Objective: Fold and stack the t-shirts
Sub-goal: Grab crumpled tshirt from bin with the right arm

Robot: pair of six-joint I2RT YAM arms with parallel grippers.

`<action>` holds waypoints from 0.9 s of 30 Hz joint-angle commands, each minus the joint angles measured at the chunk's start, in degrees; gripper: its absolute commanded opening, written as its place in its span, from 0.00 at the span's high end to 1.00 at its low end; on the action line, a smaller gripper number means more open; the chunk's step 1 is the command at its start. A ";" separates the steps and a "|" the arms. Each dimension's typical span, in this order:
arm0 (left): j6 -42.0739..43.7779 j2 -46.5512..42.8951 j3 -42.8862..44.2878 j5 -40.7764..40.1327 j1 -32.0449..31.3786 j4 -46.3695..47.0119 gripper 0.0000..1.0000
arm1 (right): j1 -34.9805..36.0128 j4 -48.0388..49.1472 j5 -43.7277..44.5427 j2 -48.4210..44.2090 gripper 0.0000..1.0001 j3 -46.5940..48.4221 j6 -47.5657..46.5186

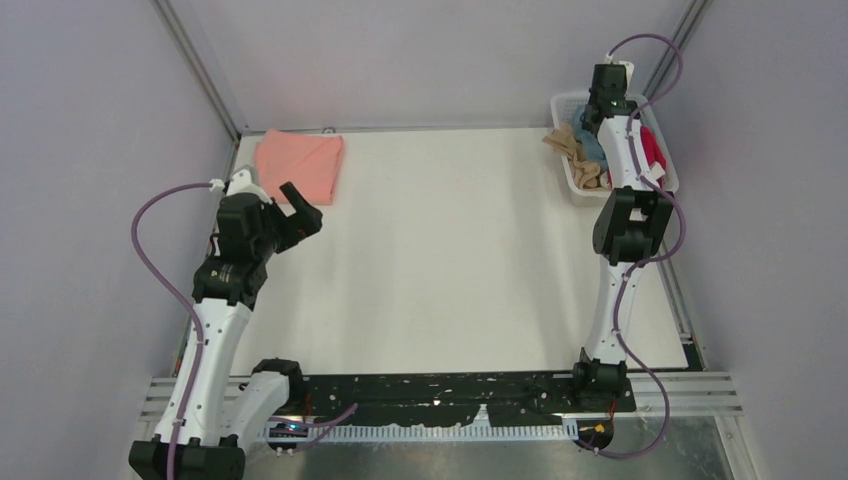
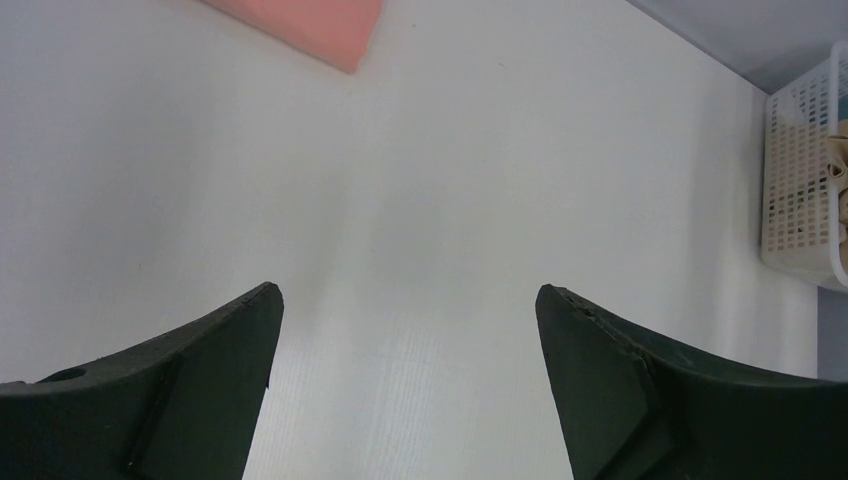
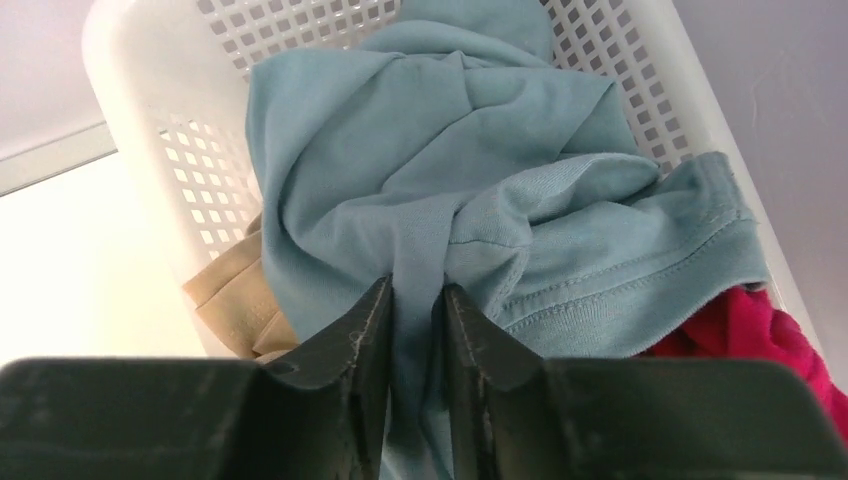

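A folded salmon-pink t-shirt [image 1: 298, 164] lies at the table's far left; its corner shows in the left wrist view [image 2: 320, 25]. My left gripper [image 1: 305, 208] hangs open and empty just near of it, jaws wide apart [image 2: 408, 300]. My right gripper [image 3: 417, 292] is over the basket, shut on a pinch of the slate-blue t-shirt [image 3: 440, 170], which is bunched up. Beside it in the basket lie the beige t-shirt [image 3: 235, 290] and the red t-shirt [image 3: 760, 335]. From above, the beige shirt [image 1: 570, 145] hangs over the basket's left rim and the red shirt [image 1: 652, 148] shows behind the arm.
The white lattice basket [image 1: 568, 103] stands at the table's far right corner, also in the left wrist view [image 2: 800, 170] and the right wrist view [image 3: 190, 150]. Grey walls close in on both sides. A black rail [image 1: 430, 385] runs along the near edge.
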 commanded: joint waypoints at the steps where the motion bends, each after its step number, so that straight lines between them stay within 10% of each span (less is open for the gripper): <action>1: -0.26 0.62 1.41 0.24 0.16 1.97 0.01 | -0.14 3.26 1.47 -4.07 0.75 2.99 -0.92; 5: -0.12 0.85 1.00 0.73 0.16 2.98 0.01 | -0.50 6.80 3.18 -8.39 0.94 4.10 -2.11; 27: 1.70 3.02 0.82 4.15 0.16 8.44 0.01 | -1.22 46.76 -26.04 -31.57 0.95 10.91 16.90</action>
